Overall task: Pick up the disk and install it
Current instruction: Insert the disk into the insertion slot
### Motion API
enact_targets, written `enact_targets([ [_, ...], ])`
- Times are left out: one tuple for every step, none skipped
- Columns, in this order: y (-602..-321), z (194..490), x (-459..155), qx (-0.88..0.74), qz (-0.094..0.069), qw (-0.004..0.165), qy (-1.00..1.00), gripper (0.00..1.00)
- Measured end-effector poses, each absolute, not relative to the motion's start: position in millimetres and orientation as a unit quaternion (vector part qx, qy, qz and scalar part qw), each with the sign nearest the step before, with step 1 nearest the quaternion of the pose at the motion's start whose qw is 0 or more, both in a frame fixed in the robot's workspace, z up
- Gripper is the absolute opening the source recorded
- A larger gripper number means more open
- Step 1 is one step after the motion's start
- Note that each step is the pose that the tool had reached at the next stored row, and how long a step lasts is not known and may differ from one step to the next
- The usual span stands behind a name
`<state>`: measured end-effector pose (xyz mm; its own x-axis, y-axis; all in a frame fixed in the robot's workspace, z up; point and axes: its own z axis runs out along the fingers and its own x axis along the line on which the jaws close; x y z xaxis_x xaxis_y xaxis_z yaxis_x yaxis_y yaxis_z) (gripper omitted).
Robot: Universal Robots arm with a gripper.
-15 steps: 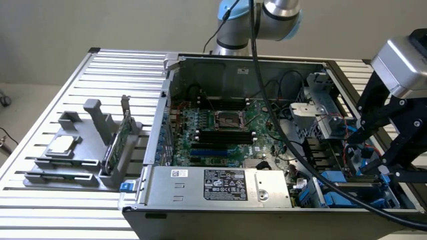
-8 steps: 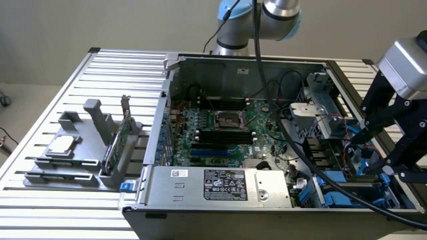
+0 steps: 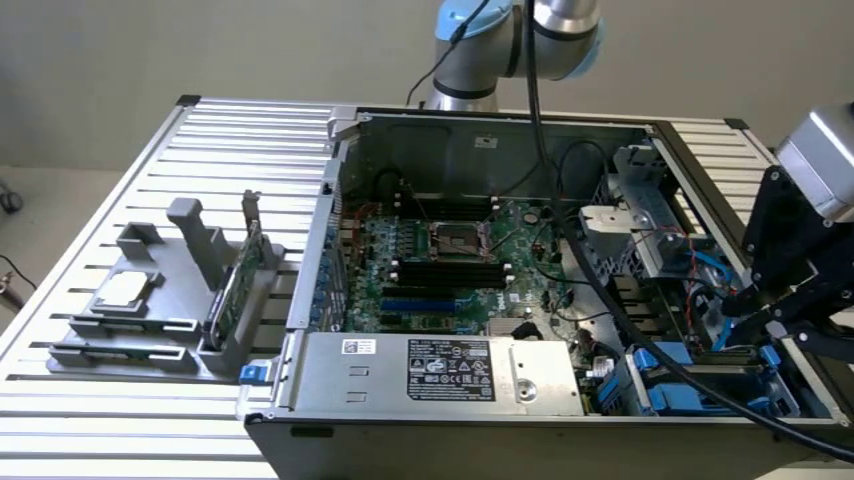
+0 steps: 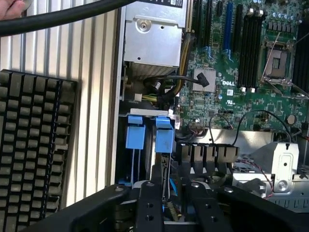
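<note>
The disk (image 4: 164, 137), framed in bright blue plastic, stands on edge in the drive bay at the corner of the open computer case (image 3: 481, 130). My gripper (image 4: 175, 182) hangs right over it, with the disk's upper edge between the two black fingers (image 4: 150, 193). A narrow gap still shows beside the edge, so the jaws stand partly open. In the exterior view the gripper (image 3: 758, 322) is low over the bay at the case's right side, above blue carriers (image 3: 667, 385).
A second blue carrier (image 4: 135, 131) stands beside the disk. Cables (image 4: 164, 84) and the power supply (image 3: 427, 370) crowd the bay. The motherboard (image 3: 454, 250) lies mid-case. A black keyboard (image 4: 29, 145) lies outside the case. A grey fixture (image 3: 147, 300) holds a chip and a green card.
</note>
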<state>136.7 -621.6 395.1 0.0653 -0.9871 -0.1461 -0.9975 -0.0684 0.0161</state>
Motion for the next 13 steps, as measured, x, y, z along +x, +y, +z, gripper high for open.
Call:
enact_targets([
  [-621.2,393.5,137.9,-0.729,0.059,0.044,0.681,0.23],
  [-620.8,391.7,138.7,-0.729,0.059,0.044,0.681,0.23],
  [-620.5,389.8,139.5,-0.729,0.059,0.044,0.681,0.16],
  [-620.2,387.9,140.1,-0.729,0.059,0.044,0.681,0.16],
  [-619.8,386.1,140.6,-0.729,0.059,0.044,0.681,0.16],
  [-619.5,384.4,141.2,-0.729,0.059,0.044,0.681,0.16],
  [-619.1,382.4,141.7,-0.729,0.059,0.044,0.681,0.16],
  [-618.7,380.6,142.3,-0.729,0.059,0.044,0.681,0.16],
  [-618.3,378.9,142.8,-0.729,0.059,0.044,0.681,0.16],
  [-618.0,377.1,143.2,-0.729,0.059,0.044,0.681,0.16],
  [-617.6,375.3,143.7,-0.729,0.059,0.044,0.681,0.16],
  [-617.1,373.3,144.3,-0.729,0.059,0.044,0.681,0.16],
  [-616.7,371.5,144.8,-0.729,0.059,0.044,0.681,0.16],
])
